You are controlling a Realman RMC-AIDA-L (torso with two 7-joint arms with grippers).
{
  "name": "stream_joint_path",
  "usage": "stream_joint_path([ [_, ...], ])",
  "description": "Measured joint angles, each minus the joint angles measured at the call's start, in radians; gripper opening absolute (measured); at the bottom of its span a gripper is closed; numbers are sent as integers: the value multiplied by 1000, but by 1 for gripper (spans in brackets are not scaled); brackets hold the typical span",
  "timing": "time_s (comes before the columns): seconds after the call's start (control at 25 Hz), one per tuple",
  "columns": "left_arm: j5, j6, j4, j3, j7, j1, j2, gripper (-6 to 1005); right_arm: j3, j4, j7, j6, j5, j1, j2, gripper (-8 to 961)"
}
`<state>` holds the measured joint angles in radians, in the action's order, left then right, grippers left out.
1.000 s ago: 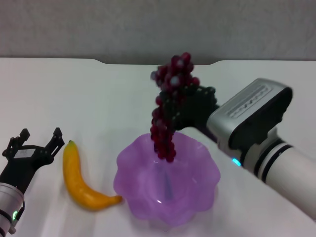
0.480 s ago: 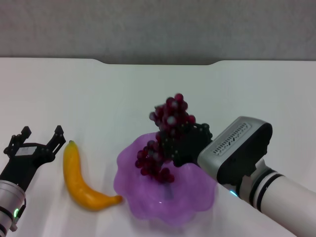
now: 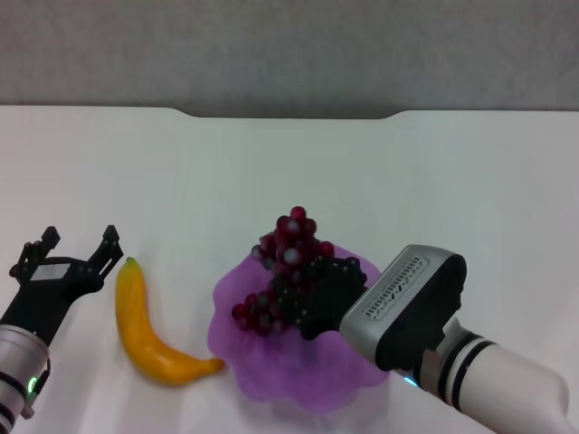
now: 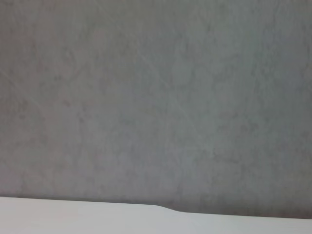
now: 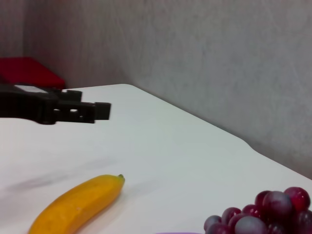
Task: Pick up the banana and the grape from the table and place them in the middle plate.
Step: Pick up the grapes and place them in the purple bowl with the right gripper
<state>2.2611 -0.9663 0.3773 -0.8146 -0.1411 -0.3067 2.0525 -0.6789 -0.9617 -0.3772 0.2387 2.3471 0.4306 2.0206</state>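
The scalloped purple dish (image 3: 237, 336) under the right tool (image 3: 303, 303) looks like translucent, smooth plastic. The bunch of dark red grapes (image 3: 288, 249) in that tool is glossy, some greyish. Beside the left tool (image 3: 77, 246), the curved yellow banana (image 3: 149, 339) is smooth with a slight sheen. The plain white worktop (image 3: 181, 172) is matt.

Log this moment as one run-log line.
right gripper: holding grape in plate | left gripper: open beside banana | banana: on table

Right gripper (image 3: 303, 303) reaches in, clamped — left gripper (image 3: 77, 246) hovers, fingers spread.
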Motion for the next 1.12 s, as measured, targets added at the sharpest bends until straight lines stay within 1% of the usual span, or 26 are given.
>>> stream_joint_path([
  [0.16,0,0,1,0,0,-6,0,893,24,16,2,37,1,1,0,348],
  [0.32,0,0,1,0,0,-6,0,893,60,47,3,115,1,-4,0,346],
  [0.44,0,0,1,0,0,-5,0,893,75,62,3,131,2,-4,0,345],
  [0.6,0,0,2,0,0,-6,0,894,98,78,-5,155,9,-4,0,381],
  [0.72,0,0,2,0,0,-6,0,894,115,88,-9,204,11,-5,-1,408],
  [0.84,0,0,1,0,0,-6,0,893,120,95,-9,244,11,-9,-1,435],
  [0.96,0,0,1,-1,0,-6,0,893,120,97,-10,254,11,-12,0,462],
  [1.12,-1,-1,1,-2,0,-6,0,893,122,101,-10,280,11,-16,0,625],
])
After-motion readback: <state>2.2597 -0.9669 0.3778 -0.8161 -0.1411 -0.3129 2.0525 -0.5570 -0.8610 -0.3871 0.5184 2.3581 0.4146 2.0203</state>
